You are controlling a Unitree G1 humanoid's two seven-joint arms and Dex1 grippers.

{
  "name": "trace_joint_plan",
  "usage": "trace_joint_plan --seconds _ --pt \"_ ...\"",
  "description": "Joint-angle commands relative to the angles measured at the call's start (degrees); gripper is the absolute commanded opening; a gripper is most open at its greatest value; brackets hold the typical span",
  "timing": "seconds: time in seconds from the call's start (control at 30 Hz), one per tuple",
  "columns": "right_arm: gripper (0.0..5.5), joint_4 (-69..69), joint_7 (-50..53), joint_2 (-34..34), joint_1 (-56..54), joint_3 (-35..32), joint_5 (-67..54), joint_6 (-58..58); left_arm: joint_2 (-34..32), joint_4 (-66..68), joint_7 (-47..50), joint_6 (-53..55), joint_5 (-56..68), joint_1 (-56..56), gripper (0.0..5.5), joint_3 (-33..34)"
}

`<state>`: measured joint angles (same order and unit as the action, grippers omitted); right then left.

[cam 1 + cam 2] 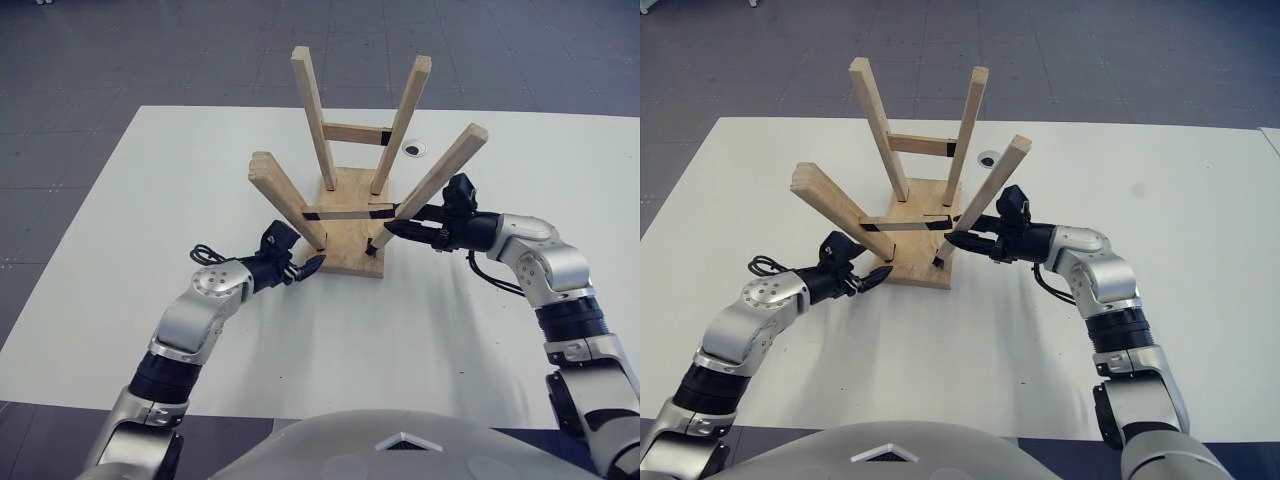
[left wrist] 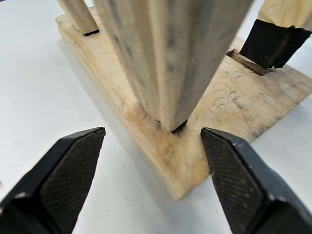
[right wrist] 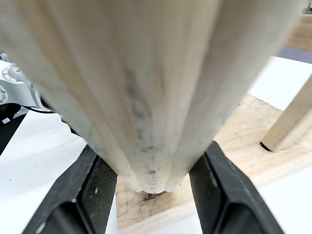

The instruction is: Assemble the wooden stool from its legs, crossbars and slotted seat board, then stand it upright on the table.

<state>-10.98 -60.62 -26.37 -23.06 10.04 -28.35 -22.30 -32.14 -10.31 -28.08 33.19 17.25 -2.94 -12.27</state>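
The wooden stool stands upside down on the white table (image 1: 150, 230), its slotted seat board (image 1: 347, 258) lying flat and all its legs pointing up. One crossbar (image 1: 355, 133) joins the two far legs and another (image 1: 345, 212) is fixed to the near left one, its right end not yet fitted into the near right one. My left gripper (image 1: 312, 264) is open at the board's near left corner, its fingers (image 2: 73, 165) either side of the near left leg's (image 2: 161, 58) foot without touching it. My right gripper (image 1: 392, 228) is shut on the near right leg (image 1: 440, 175) low down, the fingers (image 3: 92, 195) pressing both its sides.
A small round black-and-white fitting (image 1: 413, 149) is set into the table behind the stool on the right. Bare tabletop stretches to the left, right and front of the stool. Beyond the table's far edge is grey floor.
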Motion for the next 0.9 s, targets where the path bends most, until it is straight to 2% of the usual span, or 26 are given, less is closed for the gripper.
trace_joint_plan --seconds 0.03,0.33,0.63,0.77,0.9 --pt "2.03 -4.2 -3.2 0.4 -1.8 2.1 4.2 3.7 -3.2 4.5 -0.8 2.7 -3.7 4.1 3.64 -0.4" --pt "2.03 -18.7 -7.6 0.8 -8.6 2.8 10.3 12.3 -4.0 5.5 -2.8 2.1 -4.2 4.3 3.64 -0.5" --pt "2.03 -12.3 -16.5 -2.6 -8.1 10.3 17.3 18.3 -3.5 4.3 -2.9 2.9 -3.7 4.6 3.64 -0.2" --pt "2.03 -15.4 -16.8 -2.9 -8.7 11.1 18.1 18.0 -3.0 4.3 -2.8 2.9 -3.6 4.4 3.64 -0.1" --pt "2.03 -15.2 -14.4 -3.6 -4.6 10.7 18.7 20.0 -2.5 3.5 -2.3 3.4 -3.3 5.1 3.64 0.0"
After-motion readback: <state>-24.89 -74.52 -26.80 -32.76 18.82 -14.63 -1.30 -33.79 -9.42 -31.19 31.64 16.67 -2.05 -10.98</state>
